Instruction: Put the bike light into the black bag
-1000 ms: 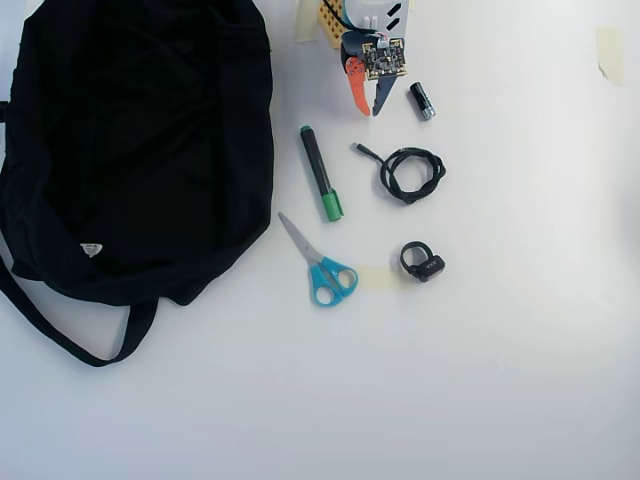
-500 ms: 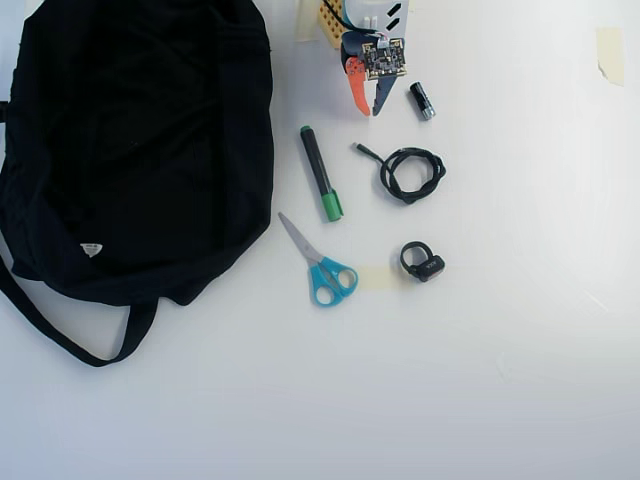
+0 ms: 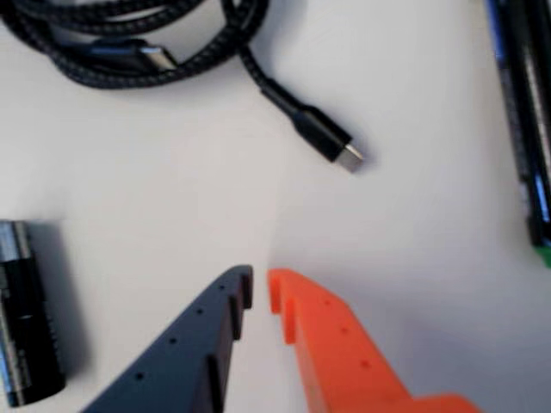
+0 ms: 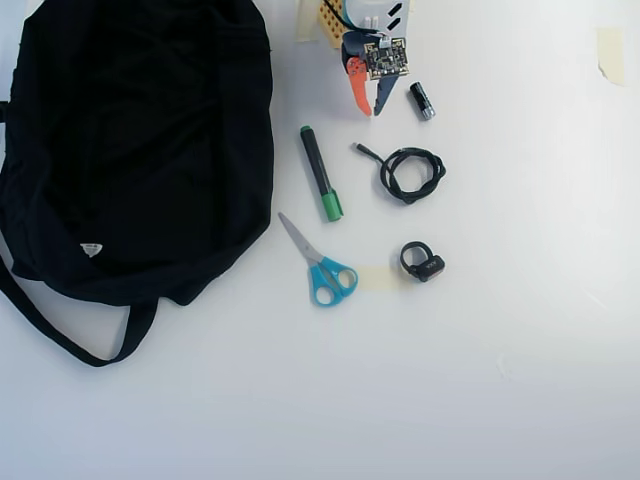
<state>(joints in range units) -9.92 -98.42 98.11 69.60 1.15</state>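
The bike light (image 4: pixel 424 264) is a small black block with a loop strap, lying on the white table right of the scissors in the overhead view. The black bag (image 4: pixel 130 140) fills the upper left, its strap trailing toward the lower left. My gripper (image 4: pixel 368 110) hangs at the top centre, far above the light in the picture. In the wrist view the gripper (image 3: pixel 260 286) has its blue and orange fingers nearly touching, nothing between them, over bare table. The wrist view shows neither light nor bag.
A coiled black cable (image 4: pixel 410 172) (image 3: pixel 129 43) lies just below the gripper, with a small black cylinder (image 4: pixel 421 100) (image 3: pixel 26 318) beside it. A green-capped marker (image 4: pixel 321 172) and blue-handled scissors (image 4: pixel 320 265) lie between bag and light. Pale tape (image 4: pixel 378 278) sits by the light.
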